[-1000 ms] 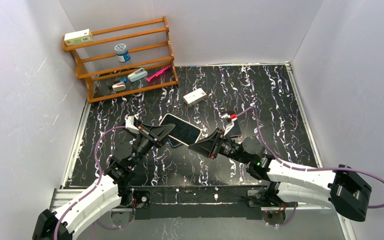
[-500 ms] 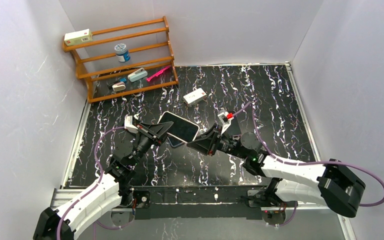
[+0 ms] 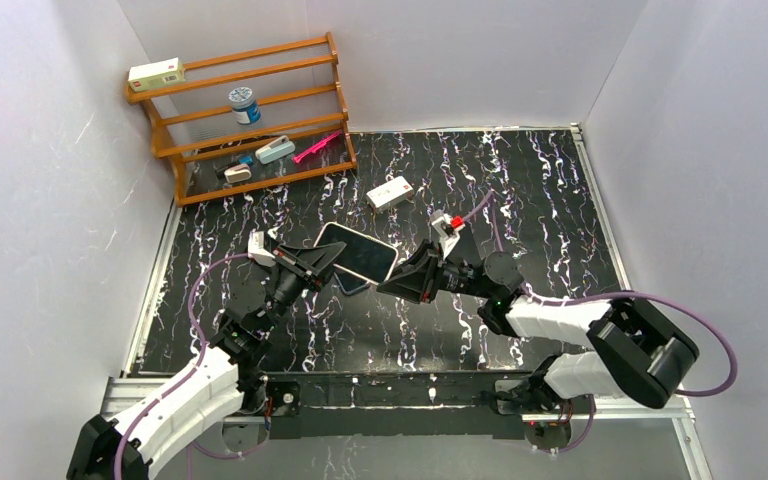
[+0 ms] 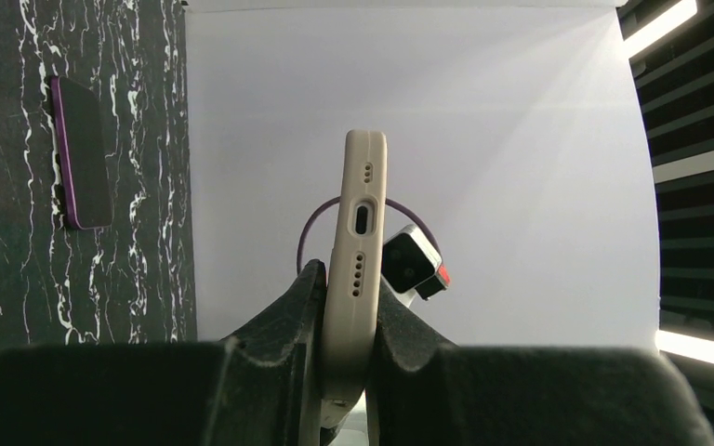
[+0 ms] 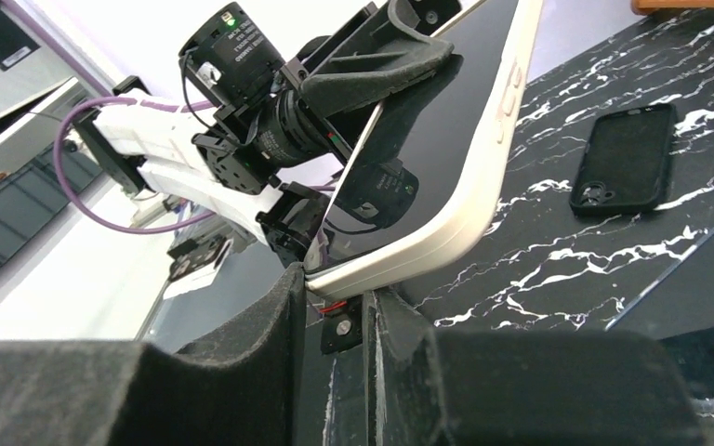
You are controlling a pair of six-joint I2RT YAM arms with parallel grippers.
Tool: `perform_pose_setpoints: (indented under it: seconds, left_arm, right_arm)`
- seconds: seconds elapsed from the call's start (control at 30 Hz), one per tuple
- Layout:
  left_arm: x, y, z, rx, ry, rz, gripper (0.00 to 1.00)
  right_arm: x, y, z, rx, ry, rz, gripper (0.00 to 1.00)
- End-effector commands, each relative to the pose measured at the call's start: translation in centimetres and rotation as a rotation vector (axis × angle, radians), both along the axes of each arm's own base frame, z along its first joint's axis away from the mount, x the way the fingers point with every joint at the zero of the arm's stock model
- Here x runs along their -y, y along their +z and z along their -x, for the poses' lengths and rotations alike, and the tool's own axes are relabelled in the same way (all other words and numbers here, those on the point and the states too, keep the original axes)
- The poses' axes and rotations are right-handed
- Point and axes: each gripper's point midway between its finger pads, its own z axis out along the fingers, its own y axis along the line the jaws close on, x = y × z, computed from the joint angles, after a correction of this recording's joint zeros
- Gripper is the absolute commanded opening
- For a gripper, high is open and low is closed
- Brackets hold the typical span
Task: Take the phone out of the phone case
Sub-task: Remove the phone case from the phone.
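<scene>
A wooden rack [image 3: 245,115] with slatted shelves stands at the far left corner of a black tabletop [image 3: 550,180] veined with white. Plain white walls [image 3: 460,60] rise directly behind the rack and along the left side of it. The light is soft and even.

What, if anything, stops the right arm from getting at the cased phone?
Probably yes: the left claw holds the phone aloft, its free corner between the fingers of the right claw.
</scene>
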Motion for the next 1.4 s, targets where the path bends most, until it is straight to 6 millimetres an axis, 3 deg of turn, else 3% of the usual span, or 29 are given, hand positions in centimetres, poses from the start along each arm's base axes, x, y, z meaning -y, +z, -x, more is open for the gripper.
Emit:
perform_pose_setpoints:
  seconds: [0.0,0.27,0.43,0.67,1.07,1.37]
  left_arm:
    - [1.6,7.9,5.1,0.190,-0.244,0.172,0.00]
    - [1.2,10.9,6.5,0.322,-0.274,0.217,0.00]
    - [0.7,12.4,7.4,0.390,-0.275,0.246,0.00]
    - [-0.1,13.2,7.8,0.415,-0.259,0.278,0.00]
    - [-1.4,14.6,8.5,0.452,-0.232,0.338,0.00]
    - [-2.2,14.6,9.0,0.536,-0.184,0.335,0.00]
  right_arm:
    - [-0.3,-0.1,-2.0,0.036,-0.016,-0.004,0.01]
    - [-0.9,0.6,-2.3,-0.160,0.085,-0.090,0.01]
    - [-1.3,-1.1,-3.6,-0.336,0.091,-0.086,0.01]
    - [-0.5,-4.7,-5.8,-0.514,0.011,-0.053,0.01]
    - [0.4,-8.0,-7.2,-0.463,-0.093,0.062,0.01]
    - [0.8,-7.1,-7.0,-0.544,-0.040,0.051,0.01]
